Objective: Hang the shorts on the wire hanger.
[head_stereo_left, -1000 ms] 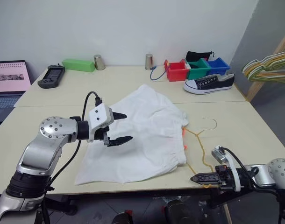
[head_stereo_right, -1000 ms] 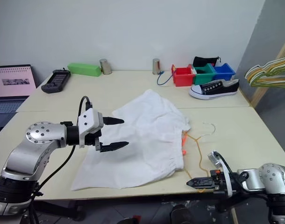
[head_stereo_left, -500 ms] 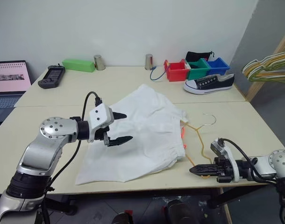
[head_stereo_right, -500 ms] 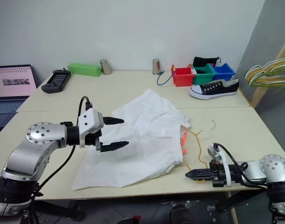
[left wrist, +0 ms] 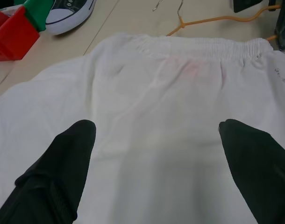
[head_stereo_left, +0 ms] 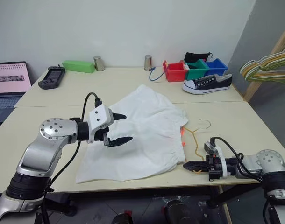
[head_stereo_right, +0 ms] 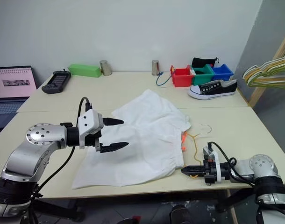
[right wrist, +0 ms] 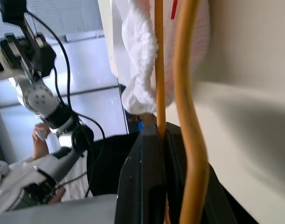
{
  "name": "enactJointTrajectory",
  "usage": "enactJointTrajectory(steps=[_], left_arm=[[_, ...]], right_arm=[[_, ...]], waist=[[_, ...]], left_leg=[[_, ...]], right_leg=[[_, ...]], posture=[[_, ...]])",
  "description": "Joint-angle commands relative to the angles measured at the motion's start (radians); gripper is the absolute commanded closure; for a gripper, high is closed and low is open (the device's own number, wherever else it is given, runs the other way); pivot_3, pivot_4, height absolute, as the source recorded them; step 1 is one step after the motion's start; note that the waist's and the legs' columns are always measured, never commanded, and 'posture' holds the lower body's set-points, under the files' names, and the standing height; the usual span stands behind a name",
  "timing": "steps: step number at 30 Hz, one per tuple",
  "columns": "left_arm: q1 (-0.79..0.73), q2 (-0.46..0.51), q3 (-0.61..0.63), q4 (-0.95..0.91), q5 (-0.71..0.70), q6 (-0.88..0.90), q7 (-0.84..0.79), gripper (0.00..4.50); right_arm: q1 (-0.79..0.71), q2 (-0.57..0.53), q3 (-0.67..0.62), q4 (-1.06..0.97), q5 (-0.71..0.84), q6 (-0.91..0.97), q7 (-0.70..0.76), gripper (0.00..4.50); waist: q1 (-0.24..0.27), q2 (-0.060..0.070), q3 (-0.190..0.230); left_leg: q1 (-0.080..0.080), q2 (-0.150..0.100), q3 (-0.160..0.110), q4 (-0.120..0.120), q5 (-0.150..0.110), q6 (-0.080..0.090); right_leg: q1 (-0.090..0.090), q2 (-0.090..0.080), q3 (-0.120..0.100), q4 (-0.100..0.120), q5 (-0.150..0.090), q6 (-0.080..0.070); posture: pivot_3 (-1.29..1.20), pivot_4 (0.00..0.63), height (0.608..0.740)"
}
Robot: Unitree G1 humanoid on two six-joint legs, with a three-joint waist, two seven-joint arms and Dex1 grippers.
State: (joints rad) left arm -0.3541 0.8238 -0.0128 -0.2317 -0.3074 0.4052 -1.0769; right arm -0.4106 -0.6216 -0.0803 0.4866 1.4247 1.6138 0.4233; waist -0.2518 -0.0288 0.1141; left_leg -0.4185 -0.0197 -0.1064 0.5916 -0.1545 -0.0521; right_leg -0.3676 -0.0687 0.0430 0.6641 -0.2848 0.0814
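The white shorts [head_stereo_left: 142, 130] lie flat in the middle of the table, with the gathered waistband [left wrist: 203, 46] on their right side and the orange-red drawstring [head_stereo_left: 183, 135] beside it. Just right of the waistband lies the yellow-tan wire hanger [head_stereo_left: 196, 142], its grey hook [head_stereo_left: 204, 122] pointing away from me. My right gripper [head_stereo_left: 188, 164] is low at the table's front edge, by the waistband's near corner, shut on the hanger's wire [right wrist: 157, 70]. My left gripper [head_stereo_left: 121, 127] hovers open above the left half of the shorts, holding nothing.
A black sneaker [head_stereo_left: 208, 83] and red, green and blue bins [head_stereo_left: 195, 69] stand at the back right. A bunch of hangers [head_stereo_left: 266, 65] hangs off a wooden rack at the right. A laptop [head_stereo_left: 10, 79], a black device [head_stereo_left: 51, 76], a green box [head_stereo_left: 78, 65] and two metal cups [head_stereo_left: 99, 62] line the back left.
My right gripper has slid forward and left along the table's front edge to the waistband's corner, dragging the hanger with it. The left arm has stayed still.
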Motion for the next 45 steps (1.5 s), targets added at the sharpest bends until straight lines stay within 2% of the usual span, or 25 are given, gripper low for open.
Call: enactJointTrajectory(steps=[1,8,14,19,23,29,37,45], left_arm=[[0.0,0.01,0.025,-0.037,-0.005,-0.009,0.014,0.04],[-0.004,0.011,0.022,-0.03,-0.006,-0.013,0.012,0.04],[-0.013,0.013,0.013,-0.022,-0.003,-0.017,0.001,0.04],[-0.022,0.012,0.01,-0.011,0.001,-0.021,-0.005,0.04],[-0.034,0.01,0.004,-0.003,0.004,-0.022,-0.008,0.04],[-0.045,0.005,-0.004,0.002,0.009,-0.026,-0.004,0.04],[-0.036,0.011,0.0,-0.002,0.013,-0.031,0.0,0.04],[-0.05,0.006,-0.009,0.016,0.02,-0.045,-0.004,0.04]], right_arm=[[-0.06,0.013,-0.097,0.071,-0.046,-0.001,-0.043,4.5],[-0.073,0.03,-0.131,-0.011,-0.139,-0.03,-0.002,4.5],[-0.049,-0.009,-0.075,-0.212,-0.208,-0.056,0.138,4.5],[-0.064,-0.063,0.006,-0.284,-0.303,-0.113,0.267,4.5],[-0.146,-0.043,0.004,-0.159,-0.375,-0.127,0.279,4.5],[-0.254,0.017,-0.062,0.085,-0.428,-0.042,0.269,4.5],[-0.336,0.075,-0.149,0.251,-0.501,-0.004,0.244,4.5],[-0.468,0.088,-0.218,0.313,-0.579,-0.093,0.215,4.5]], waist=[[0.001,0.0,0.0],[0.003,0.001,0.0],[0.002,0.003,0.001],[0.002,0.004,0.002],[-0.002,0.005,0.002],[-0.005,0.005,0.002],[-0.006,0.005,0.002],[-0.019,0.006,0.001]], left_leg=[[0.0,0.0,0.0,0.0,0.0,0.0],[0.0,-0.001,0.0,0.0,0.001,0.001],[-0.002,-0.001,0.0,0.0,0.001,0.002],[-0.004,-0.001,0.001,0.0,0.001,0.001],[-0.004,-0.001,0.001,0.0,0.001,0.001],[-0.004,-0.001,0.0,0.0,0.001,0.002],[-0.004,-0.001,0.001,0.0,0.001,0.002],[-0.004,-0.001,0.0,0.001,0.001,0.002]], right_leg=[[0.0,0.0,0.001,0.0,0.001,0.0],[0.0,0.0,0.0,0.0,0.002,0.0],[-0.001,0.0,0.001,0.0,0.004,0.005],[-0.003,0.0,0.0,-0.001,0.004,0.006],[-0.003,0.0,0.0,-0.001,0.004,0.005],[-0.003,0.0,0.0,0.0,0.005,0.004],[-0.004,0.0,0.001,0.0,0.005,0.006],[-0.003,0.0,0.0,0.001,0.006,0.006]], posture=[[-0.24,0.051,0.74],[-0.24,0.051,0.74],[-0.25,0.054,0.74],[-0.26,0.054,0.74],[-0.26,0.051,0.74],[-0.25,0.044,0.74],[-0.25,0.043,0.74],[-0.27,0.038,0.74]])
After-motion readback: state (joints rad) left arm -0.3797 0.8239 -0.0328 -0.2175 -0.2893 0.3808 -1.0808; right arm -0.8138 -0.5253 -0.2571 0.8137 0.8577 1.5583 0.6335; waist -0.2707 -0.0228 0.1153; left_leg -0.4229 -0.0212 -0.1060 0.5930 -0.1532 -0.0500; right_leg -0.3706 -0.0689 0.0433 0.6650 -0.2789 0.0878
